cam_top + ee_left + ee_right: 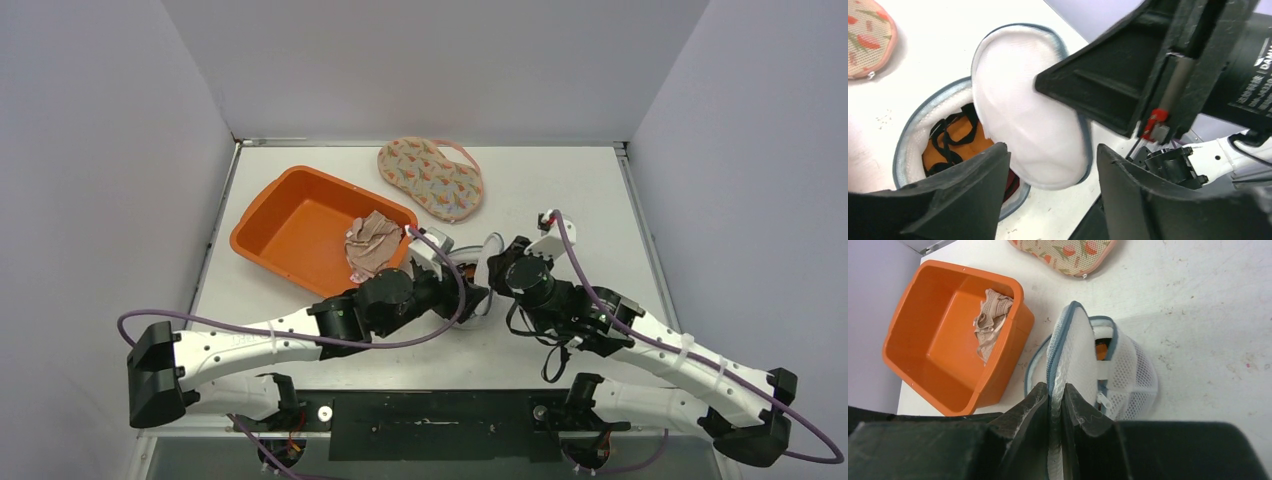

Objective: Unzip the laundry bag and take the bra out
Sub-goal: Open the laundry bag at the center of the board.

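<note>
A robot lab bench: bare white table [570,185] boxed in by plain grey walls [430,60].

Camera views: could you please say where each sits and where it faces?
Top external: above and behind, looking down at the table; left arm and right arm show.
Left wrist: looks over the left tool into the open laundry bag.
Right wrist: looks down past the right tool, shut on the bag's flap.
Both wrist views share the bag.

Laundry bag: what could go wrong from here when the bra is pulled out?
The right jaws pinch only the edge of the lid flap; it may slip and fall shut over the bra. The bra's black straps look tangled, so a pull by the open left jaws might drag the laundry bag.
</note>
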Motion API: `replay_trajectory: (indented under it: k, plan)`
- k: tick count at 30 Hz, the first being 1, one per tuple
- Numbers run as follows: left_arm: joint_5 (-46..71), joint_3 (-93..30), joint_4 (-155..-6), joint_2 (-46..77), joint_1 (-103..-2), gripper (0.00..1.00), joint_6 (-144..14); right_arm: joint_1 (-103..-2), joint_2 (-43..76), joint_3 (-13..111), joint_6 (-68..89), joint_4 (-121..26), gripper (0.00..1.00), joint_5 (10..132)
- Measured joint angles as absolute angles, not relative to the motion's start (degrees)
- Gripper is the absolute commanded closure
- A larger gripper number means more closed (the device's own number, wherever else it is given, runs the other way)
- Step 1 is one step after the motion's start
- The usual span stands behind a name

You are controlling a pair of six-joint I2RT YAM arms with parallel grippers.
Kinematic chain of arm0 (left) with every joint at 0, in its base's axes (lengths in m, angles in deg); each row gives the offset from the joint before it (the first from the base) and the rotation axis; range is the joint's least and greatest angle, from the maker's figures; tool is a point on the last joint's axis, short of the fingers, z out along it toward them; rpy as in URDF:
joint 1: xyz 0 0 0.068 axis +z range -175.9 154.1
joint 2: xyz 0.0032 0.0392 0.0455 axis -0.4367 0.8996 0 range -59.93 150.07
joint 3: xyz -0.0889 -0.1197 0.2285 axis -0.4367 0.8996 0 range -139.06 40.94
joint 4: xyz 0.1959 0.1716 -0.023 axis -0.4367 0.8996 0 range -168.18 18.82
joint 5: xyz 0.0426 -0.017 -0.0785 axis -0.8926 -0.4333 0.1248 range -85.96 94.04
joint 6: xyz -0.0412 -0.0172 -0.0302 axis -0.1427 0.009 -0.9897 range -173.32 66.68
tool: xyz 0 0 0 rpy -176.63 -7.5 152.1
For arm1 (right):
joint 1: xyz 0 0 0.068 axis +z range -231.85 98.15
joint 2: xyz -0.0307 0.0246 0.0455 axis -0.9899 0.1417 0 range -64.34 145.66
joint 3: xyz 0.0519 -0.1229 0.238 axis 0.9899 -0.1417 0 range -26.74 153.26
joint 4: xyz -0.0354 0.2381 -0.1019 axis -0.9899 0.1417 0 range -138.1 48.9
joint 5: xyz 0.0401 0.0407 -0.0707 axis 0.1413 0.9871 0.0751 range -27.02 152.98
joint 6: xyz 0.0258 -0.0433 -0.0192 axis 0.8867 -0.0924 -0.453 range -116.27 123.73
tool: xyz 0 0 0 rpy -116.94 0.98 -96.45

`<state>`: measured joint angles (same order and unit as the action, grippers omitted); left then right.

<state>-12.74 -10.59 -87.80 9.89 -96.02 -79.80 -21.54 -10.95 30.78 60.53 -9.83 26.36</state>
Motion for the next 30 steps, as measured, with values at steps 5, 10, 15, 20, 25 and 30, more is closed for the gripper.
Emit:
replay_trajectory:
  k: [5, 10, 15, 20, 25, 30]
  plan:
    - [-16.21, -8.12, -84.68, 4.4, -95.98, 0.2, -81.15, -21.56, -14.14, 30.71, 57.57, -6.93, 0.85, 26.4]
    - [-20.23, -5.03, -80.77, -1.67, -93.93, 0.14, -82.44, -21.56, -16.18, 29.53, 52.11, -5.05, 0.83, 27.36]
    - [-17.83, -3.5, -76.15, -1.35, -85.71, 0.13, -83.69, -21.56, -18.62, 26.95, 49.09, -3.34, 0.83, 28.52]
    - [-11.65, -4.03, -74.16, 3.57, -81.62, 0.13, -83.69, -21.56, -21.77, 24.44, 47.83, -2.97, 0.83, 29.7]
    - [-6.09, -8.55, -72.33, 12.73, -81.58, 0.25, -83.08, -21.56, -23.43, 23.8, 47.63, -2.93, 0.83, 29.88]
    - [-2.95, -10.91, -71.65, 18.76, -81.2, 0.5, -83.21, -21.56, -24.26, 23.8, 47.63, -2.47, 0.84, 29.88]
